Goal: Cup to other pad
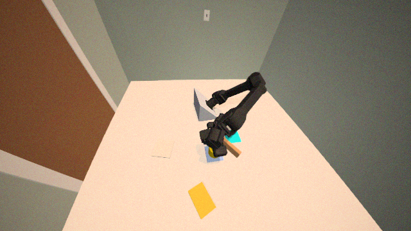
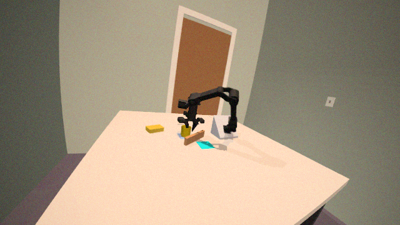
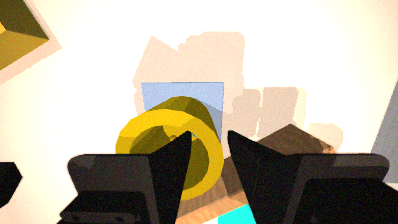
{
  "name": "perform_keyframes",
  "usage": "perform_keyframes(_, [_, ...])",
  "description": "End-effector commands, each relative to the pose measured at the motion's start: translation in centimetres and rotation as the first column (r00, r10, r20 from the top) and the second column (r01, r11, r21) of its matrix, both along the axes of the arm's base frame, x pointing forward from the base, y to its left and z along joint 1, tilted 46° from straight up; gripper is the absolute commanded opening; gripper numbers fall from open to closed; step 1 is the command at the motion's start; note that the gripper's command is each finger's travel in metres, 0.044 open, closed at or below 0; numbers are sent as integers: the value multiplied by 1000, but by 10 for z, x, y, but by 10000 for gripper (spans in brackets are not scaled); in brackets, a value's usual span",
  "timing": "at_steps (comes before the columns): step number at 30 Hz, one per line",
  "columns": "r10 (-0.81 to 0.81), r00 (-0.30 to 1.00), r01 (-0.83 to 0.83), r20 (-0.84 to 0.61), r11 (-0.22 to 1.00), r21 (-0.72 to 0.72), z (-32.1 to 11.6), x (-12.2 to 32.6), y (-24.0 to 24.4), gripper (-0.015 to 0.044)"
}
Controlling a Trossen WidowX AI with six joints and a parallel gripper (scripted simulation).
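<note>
The yellow cup [image 1: 212, 153] [image 2: 185, 131] [image 3: 170, 117] stands upright on the blue pad [image 1: 208, 159] [image 2: 180, 136] [image 3: 175, 89]. Inside it only small coloured specks show; the black finger hides most of the marbles. My gripper [image 2: 190, 128] [image 3: 209, 134] is partly open and holds nothing. In the wrist view its left fingertip is over the cup's mouth and its right fingertip is beyond the cup's right side. Its fingertips are hidden in the top view. The cyan pad [image 1: 235, 138] [image 2: 205, 145] [image 3: 236, 216] lies past the wooden bar and bears no cup.
The wooden bar [image 1: 233, 149] [image 2: 194, 137] [image 3: 290, 137] stands between the two pads, close to the cup. A yellow block [image 1: 201, 200] [image 2: 154, 128] [image 3: 22, 50] lies farther out. A grey wedge [image 1: 207, 112] [image 2: 219, 129] [image 3: 389, 135] stands near the arm's base. A pale flat square [image 1: 163, 149] lies aside.
</note>
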State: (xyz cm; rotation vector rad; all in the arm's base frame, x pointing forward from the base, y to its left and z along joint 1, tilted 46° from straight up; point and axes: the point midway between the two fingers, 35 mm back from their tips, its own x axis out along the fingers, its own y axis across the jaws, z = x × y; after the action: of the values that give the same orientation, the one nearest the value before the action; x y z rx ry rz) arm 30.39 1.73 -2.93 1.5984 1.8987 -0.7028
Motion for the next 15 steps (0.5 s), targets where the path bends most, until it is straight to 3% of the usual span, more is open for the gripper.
perform_keyframes(1, [-8,1000,8,-9,1000,3,-2,-2,1,167])
perform_keyframes(15, [-1,1000,1,0,1000,0,0,0,0,80])
